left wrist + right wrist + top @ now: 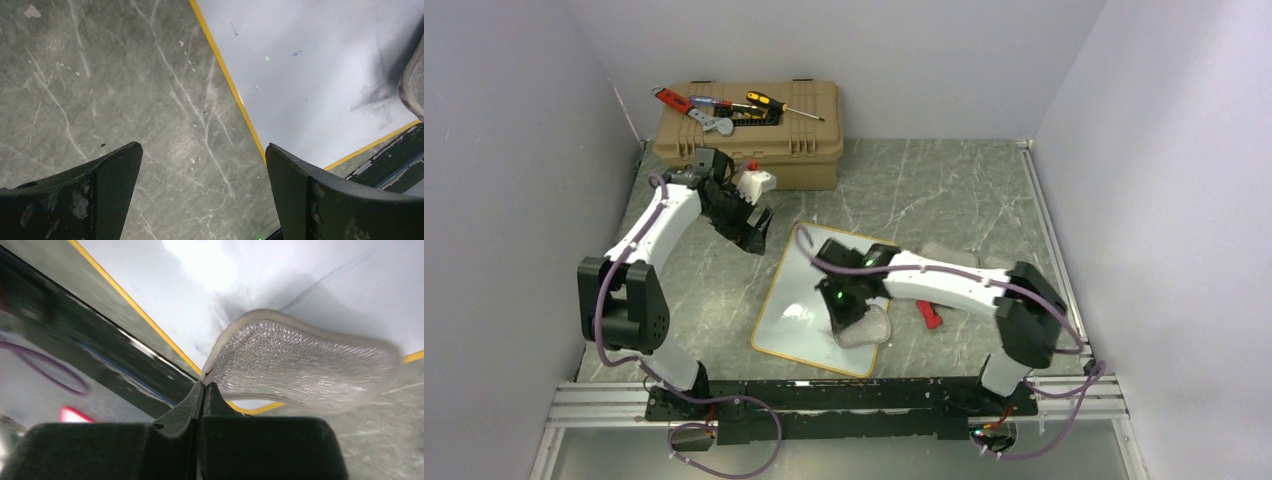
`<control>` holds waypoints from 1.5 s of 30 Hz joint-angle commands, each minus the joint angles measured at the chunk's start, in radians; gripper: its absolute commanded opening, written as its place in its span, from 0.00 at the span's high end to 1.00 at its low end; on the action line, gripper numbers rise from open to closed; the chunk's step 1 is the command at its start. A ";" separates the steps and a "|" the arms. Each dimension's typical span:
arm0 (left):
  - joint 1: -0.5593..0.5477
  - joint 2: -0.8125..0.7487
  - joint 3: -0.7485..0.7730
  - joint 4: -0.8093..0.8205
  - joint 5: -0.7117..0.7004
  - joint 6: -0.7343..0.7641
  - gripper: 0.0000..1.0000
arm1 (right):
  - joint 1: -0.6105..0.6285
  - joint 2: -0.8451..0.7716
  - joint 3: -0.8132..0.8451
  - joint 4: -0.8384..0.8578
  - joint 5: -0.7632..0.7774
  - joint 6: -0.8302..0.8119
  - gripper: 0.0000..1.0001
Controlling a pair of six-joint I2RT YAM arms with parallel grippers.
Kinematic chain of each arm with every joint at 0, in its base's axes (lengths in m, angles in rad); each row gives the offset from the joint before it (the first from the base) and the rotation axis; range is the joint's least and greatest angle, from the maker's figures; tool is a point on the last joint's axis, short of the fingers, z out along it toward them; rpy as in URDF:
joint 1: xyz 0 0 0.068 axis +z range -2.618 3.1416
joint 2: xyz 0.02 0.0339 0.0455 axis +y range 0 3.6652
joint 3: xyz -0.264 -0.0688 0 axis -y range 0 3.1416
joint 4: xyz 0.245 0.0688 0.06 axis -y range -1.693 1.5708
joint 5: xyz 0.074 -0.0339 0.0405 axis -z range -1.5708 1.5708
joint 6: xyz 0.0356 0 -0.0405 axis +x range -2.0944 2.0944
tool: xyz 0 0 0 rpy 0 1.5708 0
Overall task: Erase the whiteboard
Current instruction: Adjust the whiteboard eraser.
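Nearest, along the near edge, runs the silver aluminium rail (594, 408) carrying both arm bases. Just beyond it the flat white whiteboard with a thin orange-tan frame (796, 300) lies skewed on the grey-green marbled table (944, 190), a little left of centre. Over the board's near right corner the right gripper (202, 387) is pinched fully together on the edge of a pale grey mesh-faced wiping pad (305, 360); whether the pad presses on the board I cannot tell. A dark smear (375, 102) and faint blue flecks (296, 52) show on the surface, so the wipe probably goes best with the pad laid flat, in overlapping strokes, light enough that the board does not slide. Farther left, the left gripper (202, 150) is spread wide and empty over bare table just beside the frame. Farthest back sits a tan plastic toolbox (764, 140).
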State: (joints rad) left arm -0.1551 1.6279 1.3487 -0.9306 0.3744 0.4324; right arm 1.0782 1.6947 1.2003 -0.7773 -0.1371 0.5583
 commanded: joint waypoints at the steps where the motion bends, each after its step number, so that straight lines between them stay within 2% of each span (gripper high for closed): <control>1: 0.011 -0.124 -0.010 -0.021 0.201 0.075 0.01 | -0.133 -0.225 0.062 0.180 -0.033 0.139 1.00; 5: 0.011 -0.236 -0.094 -0.028 0.381 0.188 0.01 | -0.235 -0.349 -0.012 0.432 -0.111 0.307 1.00; 10: 0.010 -0.334 -0.155 -0.062 0.556 0.294 0.01 | -0.250 -0.407 -0.066 0.702 -0.125 0.452 1.00; 12: 0.010 -0.362 -0.160 -0.060 0.598 0.309 0.01 | -0.250 -0.413 -0.067 0.756 -0.112 0.490 1.00; 19: 0.010 -0.451 -0.181 0.033 0.719 0.233 0.01 | -0.245 -0.437 -0.070 0.838 -0.067 0.555 1.00; 30: 0.010 -0.482 -0.206 0.115 0.794 0.125 0.00 | -0.169 -0.381 -0.062 0.959 0.030 0.637 1.00; 38: 0.010 -0.494 -0.251 0.226 0.793 0.026 0.00 | -0.124 -0.341 -0.011 0.971 0.051 0.637 1.00; 43: 0.009 -0.494 -0.256 0.193 0.830 0.050 0.01 | -0.110 -0.325 0.009 0.983 0.056 0.635 1.00; 45: 0.009 -0.499 -0.268 0.198 0.789 0.059 0.00 | -0.106 -0.318 0.010 0.999 0.042 0.650 1.00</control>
State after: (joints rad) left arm -0.1440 1.1576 1.0931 -0.7448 1.1450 0.4850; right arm 0.9623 1.3708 1.1545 0.1345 -0.1040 1.1900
